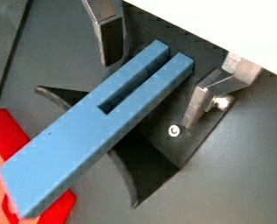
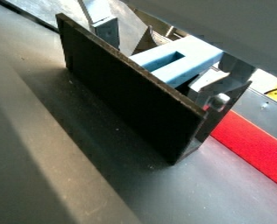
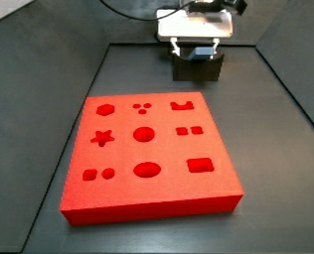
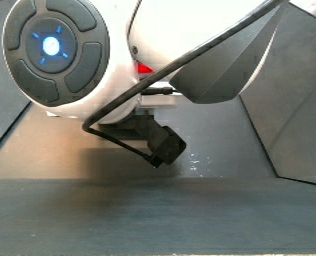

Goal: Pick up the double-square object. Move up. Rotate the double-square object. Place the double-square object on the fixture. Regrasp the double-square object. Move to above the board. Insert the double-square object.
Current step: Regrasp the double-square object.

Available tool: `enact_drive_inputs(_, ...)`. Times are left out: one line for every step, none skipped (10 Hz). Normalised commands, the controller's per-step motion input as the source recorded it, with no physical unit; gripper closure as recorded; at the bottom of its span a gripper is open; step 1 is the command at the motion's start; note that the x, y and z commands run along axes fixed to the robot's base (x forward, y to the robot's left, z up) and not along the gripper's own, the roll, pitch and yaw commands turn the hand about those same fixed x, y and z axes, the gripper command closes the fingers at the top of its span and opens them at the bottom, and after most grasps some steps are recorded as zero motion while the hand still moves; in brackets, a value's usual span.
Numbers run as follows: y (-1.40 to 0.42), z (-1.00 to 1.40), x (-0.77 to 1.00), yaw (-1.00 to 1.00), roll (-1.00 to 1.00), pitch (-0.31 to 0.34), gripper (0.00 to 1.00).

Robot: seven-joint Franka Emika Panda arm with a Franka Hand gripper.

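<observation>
Double-square object: the blue bar [image 1: 100, 122] lies in the notch of the fixture [image 2: 129, 92], its slotted end toward my wrist and its plain end jutting out short of the board's red edge [image 1: 3, 140].
Claw: my claw [image 1: 165, 66] straddles the slotted end at the fixture, at the far end of the bench, about 12 o'clock from the board in a side view [image 3: 197, 38].
Claw state: spread; one silver finger [image 1: 106, 35] and the other [image 1: 211, 96] each stand clear of the bar's flanks in a wrist view, nothing pinched.
Step in hand: I judge this the release on the fixture, before backing away.
Doing it well: I should keep the fingers open and back away without touching the bar, so it doesn't twist in the notch.
Fixture: dark plate, seen edge-on in a wrist view.
Board: red slab [image 3: 146, 149] with shaped recesses, well apart at 6 o'clock.
Risk: a skewed grip would spoil insertion.
</observation>
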Motion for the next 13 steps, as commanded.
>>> enact_drive_inputs(0.00,1.00,-0.01,0.00,0.04,0.032,0.00)
enact_drive_inputs(0.00,1.00,-0.03,0.00,0.06,0.035,0.00)
enact_drive_inputs(-0.01,1.00,-0.03,0.00,0.06,0.035,0.00)
enact_drive_inputs(0.00,1.00,-0.04,0.00,0.06,0.051,0.00)
enact_drive_inputs(0.00,0.91,-0.04,0.00,0.06,0.059,0.00)
enact_drive_inputs(0.00,0.74,-0.03,-0.01,0.06,0.066,0.00)
enact_drive_inputs(0.00,0.57,-0.03,-0.01,0.05,0.066,0.00)
enact_drive_inputs(0.00,0.40,-0.03,-0.02,0.04,0.065,0.00)
enact_drive_inputs(-1.00,1.00,0.01,0.02,1.00,0.073,0.00)
enact_drive_inputs(-1.00,0.93,0.01,0.02,1.00,0.071,0.00)
enact_drive_inputs(-1.00,0.89,-0.02,0.01,1.00,0.059,0.00)
enact_drive_inputs(-1.00,0.85,-0.05,0.01,1.00,0.051,0.00)
enact_drive_inputs(-1.00,0.81,-0.06,0.01,1.00,0.046,0.00)
